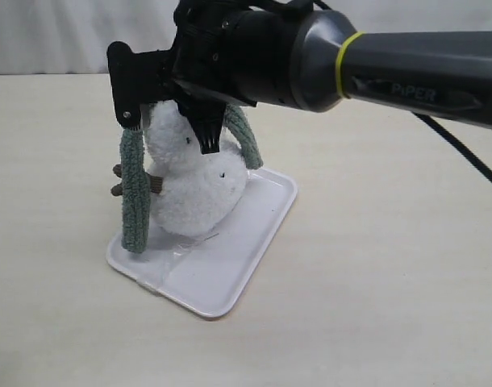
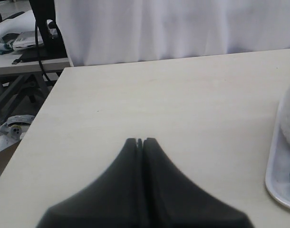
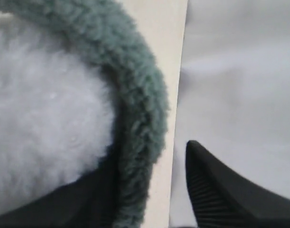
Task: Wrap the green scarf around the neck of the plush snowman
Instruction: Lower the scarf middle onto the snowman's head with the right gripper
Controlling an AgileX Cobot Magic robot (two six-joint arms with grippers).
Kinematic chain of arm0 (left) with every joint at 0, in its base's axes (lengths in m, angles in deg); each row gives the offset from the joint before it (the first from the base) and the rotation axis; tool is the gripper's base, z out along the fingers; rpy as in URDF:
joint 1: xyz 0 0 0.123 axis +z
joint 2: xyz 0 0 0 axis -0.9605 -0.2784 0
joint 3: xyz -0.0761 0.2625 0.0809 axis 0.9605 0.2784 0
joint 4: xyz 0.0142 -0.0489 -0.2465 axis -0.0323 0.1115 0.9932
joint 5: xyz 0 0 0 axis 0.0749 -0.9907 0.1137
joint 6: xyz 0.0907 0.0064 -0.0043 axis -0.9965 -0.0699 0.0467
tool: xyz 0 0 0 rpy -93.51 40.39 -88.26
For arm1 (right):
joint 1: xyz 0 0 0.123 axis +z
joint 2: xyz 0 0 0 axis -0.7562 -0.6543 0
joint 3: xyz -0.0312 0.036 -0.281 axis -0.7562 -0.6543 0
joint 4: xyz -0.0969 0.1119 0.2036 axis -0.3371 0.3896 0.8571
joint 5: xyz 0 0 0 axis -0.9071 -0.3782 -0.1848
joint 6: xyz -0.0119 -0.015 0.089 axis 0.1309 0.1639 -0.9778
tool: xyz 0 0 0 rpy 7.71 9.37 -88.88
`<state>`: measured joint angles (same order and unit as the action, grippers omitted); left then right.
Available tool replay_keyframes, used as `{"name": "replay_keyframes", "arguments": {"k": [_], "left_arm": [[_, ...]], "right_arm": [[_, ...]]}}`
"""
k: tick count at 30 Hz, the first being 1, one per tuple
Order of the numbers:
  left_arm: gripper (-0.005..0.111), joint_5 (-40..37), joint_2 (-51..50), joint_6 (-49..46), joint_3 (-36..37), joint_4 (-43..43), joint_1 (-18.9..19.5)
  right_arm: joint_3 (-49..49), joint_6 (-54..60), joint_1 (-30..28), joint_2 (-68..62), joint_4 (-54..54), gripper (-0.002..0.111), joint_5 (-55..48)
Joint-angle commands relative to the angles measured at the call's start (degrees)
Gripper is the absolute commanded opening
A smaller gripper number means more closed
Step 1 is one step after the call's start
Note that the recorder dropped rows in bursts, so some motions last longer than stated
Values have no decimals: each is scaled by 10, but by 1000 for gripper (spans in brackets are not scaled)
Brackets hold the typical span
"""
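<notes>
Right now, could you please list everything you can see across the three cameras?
green scarf: one, dull grey-green, draped over the snowman, one end hanging down beside it.
plush snowman: one, white with brown arms, on the tray.
tray: one, white, flat on the table under the snowman.
table: one, pale cream, under everything.
curtain: one, white, behind the table.
cable: one, black, trailing from the right arm.
right arm: one, dark grey with a yellow-green ring, reaching in over the snowman.
right hand: one, black, open, fingers either side of the scarf's hanging part.
left hand: one, black, shut, over bare table beside the tray.
</notes>
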<state>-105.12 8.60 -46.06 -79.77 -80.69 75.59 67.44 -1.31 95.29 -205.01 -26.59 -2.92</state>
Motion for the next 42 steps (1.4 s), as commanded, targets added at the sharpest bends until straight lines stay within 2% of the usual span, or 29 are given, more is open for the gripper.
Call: {"name": "replay_keyframes", "arguments": {"k": [1,6,14,25,32,35,42], "left_arm": [[0,7,1,1,1,1,-4],[0,7,1,1,1,1,-4],[0,7,1,1,1,1,-4],[0,7,1,1,1,1,-4],[0,7,1,1,1,1,-4],[0,7,1,1,1,1,-4],[0,7,1,1,1,1,-4]], "right_arm": [[1,-93,-2,3,5,59,-44],[22,-147,-2,3,19,60,-126],[94,-125,-2,3,159,60,-151],[172,-119,-11,3,206,60,-272],[186,-201,-72,1,337,60,-169],[186,-193,-87,-11,405,60,-173],[186,-229,-104,-43,430,60,-179]]}}
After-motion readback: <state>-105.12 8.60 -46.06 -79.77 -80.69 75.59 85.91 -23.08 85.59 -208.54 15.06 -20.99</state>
